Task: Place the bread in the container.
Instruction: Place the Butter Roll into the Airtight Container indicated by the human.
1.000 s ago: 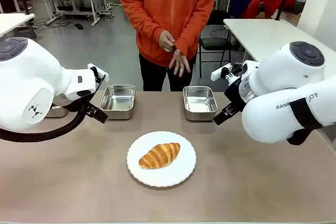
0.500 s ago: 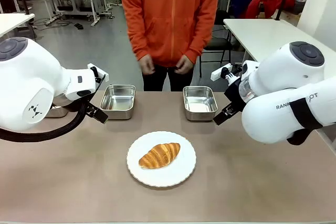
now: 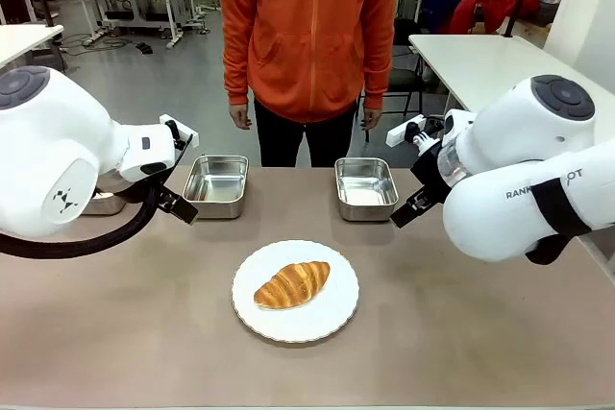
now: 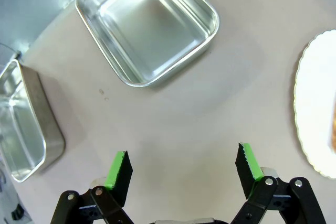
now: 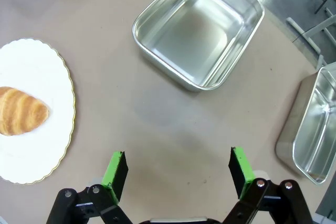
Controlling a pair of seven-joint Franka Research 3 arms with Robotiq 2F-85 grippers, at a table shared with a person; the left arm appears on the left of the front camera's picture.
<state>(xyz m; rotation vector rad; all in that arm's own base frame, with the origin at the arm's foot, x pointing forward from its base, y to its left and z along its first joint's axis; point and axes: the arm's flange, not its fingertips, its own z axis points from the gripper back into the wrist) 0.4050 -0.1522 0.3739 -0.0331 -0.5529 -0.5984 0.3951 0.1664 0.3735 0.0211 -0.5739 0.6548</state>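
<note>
We see bread [image 3: 291, 284] lying on plate [image 3: 327, 319], mid-surface [image 3: 144, 333], between both arms, nearer our side than trays. Left gripper [image 4: 182, 156] spread wide, empty, hovers over bare surface just short of left tray [image 3: 216, 182]; plate rim at its side, bread well apart from fingers. Right gripper [image 5: 177, 156] likewise spread, empty, above surface near right tray [image 3: 365, 187]; bread off to side on plate, untouched. Both trays empty. Person [image 3: 309, 36] stands at far side, hands down.

L arm [image 3: 58, 160] & R arm [image 3: 519, 180] hover apart, both jaws wide open, empty.
</note>
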